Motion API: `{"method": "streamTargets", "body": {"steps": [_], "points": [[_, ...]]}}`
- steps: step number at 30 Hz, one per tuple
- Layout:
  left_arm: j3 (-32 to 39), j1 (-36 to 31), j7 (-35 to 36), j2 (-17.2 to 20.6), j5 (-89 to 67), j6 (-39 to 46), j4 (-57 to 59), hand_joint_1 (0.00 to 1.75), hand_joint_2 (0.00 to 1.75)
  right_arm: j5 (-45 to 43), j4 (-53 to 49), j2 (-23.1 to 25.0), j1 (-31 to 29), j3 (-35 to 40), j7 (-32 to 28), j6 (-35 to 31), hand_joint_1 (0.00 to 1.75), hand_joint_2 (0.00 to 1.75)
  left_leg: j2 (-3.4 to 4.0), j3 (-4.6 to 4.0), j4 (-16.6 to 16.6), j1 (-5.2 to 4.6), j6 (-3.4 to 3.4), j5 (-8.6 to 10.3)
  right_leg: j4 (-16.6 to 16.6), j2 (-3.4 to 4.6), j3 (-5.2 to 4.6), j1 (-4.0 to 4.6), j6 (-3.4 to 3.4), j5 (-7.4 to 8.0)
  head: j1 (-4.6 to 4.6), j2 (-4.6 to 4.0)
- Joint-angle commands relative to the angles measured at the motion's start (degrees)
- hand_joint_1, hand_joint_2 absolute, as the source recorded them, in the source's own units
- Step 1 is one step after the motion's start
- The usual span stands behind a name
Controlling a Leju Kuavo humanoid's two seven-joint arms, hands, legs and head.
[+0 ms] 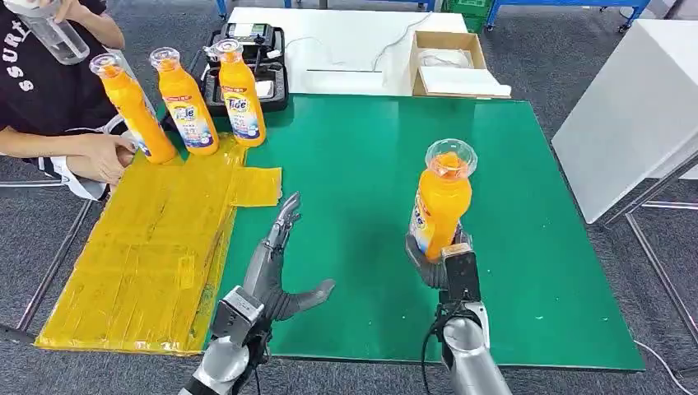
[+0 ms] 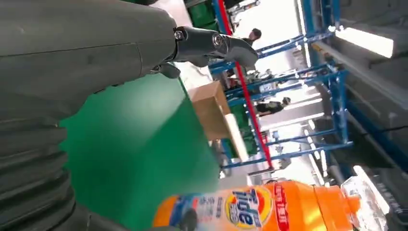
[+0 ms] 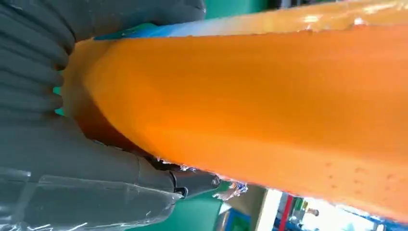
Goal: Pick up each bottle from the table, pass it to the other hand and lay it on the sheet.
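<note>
An orange bottle [image 1: 441, 204] is held upright above the green surface [image 1: 362, 156] by the right hand [image 1: 443, 262], whose fingers are clamped around its lower body; in the right wrist view the orange body [image 3: 250, 115] is seen pressed against the grey thumb. The left hand [image 1: 276, 271] is held over the surface near the edge of the yellow sheet [image 1: 148, 255], its fingers spread apart and holding nothing, the palm turned toward the bottle. The two hands are apart, so the pass is judged not yet made.

Three more orange bottles [image 1: 186, 103] are standing upright at the far end of the sheet, beside a person's hand [image 1: 105, 155]; none is lying down. Whether these have already been handled cannot be told. For the held bottle, the handover and the laying on the sheet are judged to remain.

"Tide" is read on the blue and white labels of the standing bottles, and again on the held bottle's label [image 2: 248, 208] in the left wrist view; the smaller print cannot be made out. White lettering on the person's dark shirt [image 1: 33, 58] is partly cut off and is not read with confidence.
</note>
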Motion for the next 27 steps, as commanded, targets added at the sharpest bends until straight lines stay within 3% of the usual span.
{"method": "streamTargets", "body": {"steps": [1,11,20,27], "points": [[-3.4,-2.5,-0.2,3.7,0.5,0.2,0.8,0.0,1.75,-0.7,4.4,2.1,-3.5,3.9,-0.1,-0.1,1.75,1.75,0.12,0.01,0.0,-0.03,0.01,-0.05,0.0,0.19,0.02,-0.05,0.04,-0.01,0.02,0.0],[-3.7,-2.5,-0.4,3.3,0.9,0.3,1.8,0.0,1.75,-0.7,4.3,2.1,-3.4,4.8,-0.2,0.4,1.75,1.75,0.03,-0.13,-0.1,-0.08,0.0,-0.06,0.0,0.15,-0.09,-0.11,0.04,-0.04,0.04,0.0],[-4.8,-4.2,-0.8,3.4,3.0,-0.9,2.5,0.0,1.75,1.2,11.7,4.0,-6.5,15.6,-1.6,6.2,1.75,1.75,0.13,-0.17,0.0,-0.05,-0.01,-0.06,0.0,0.24,-0.17,-0.03,0.03,0.0,0.04,0.0],[-4.8,-4.2,-0.8,3.4,3.0,-1.0,2.6,0.0,1.75,1.3,11.6,4.0,-6.4,16.2,-1.7,6.3,1.75,1.75,-0.01,-0.14,-0.1,-0.07,0.01,-0.05,0.0,0.09,-0.14,-0.05,0.05,-0.05,0.04,0.0]]}}
